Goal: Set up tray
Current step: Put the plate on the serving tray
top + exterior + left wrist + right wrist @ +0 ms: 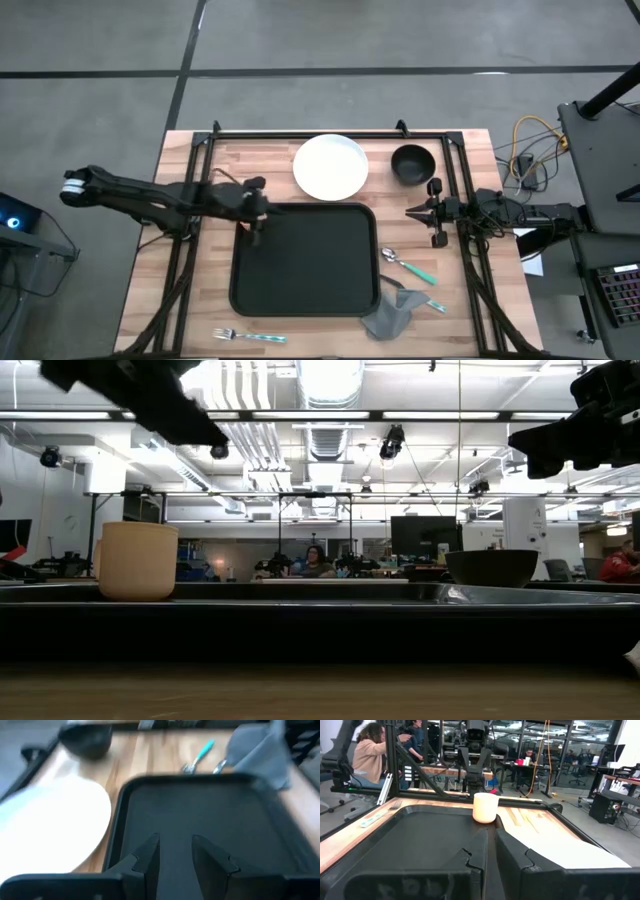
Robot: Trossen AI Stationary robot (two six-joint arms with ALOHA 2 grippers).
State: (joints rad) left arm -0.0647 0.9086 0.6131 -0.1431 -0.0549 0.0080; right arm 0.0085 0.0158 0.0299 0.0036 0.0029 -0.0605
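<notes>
The black tray (305, 258) lies in the middle of the table. A cream cup (485, 807) stands upright on the tray floor by its left rim; it also shows in the low view (138, 560). In the high view my left gripper hides the cup. My left gripper (255, 222) hangs above the cup, clear of it, with its fingers open and empty (175, 852). My right gripper (410, 212) is shut and empty, just off the tray's right rim, pointing toward the table's left (491, 852).
A white plate (330, 166) and a black bowl (412, 163) stand beyond the tray's far rim. A teal-handled spoon (408, 264) and a grey napkin (395, 312) lie right of the tray. A fork (248, 337) lies near the table's front edge. People sit in the room behind.
</notes>
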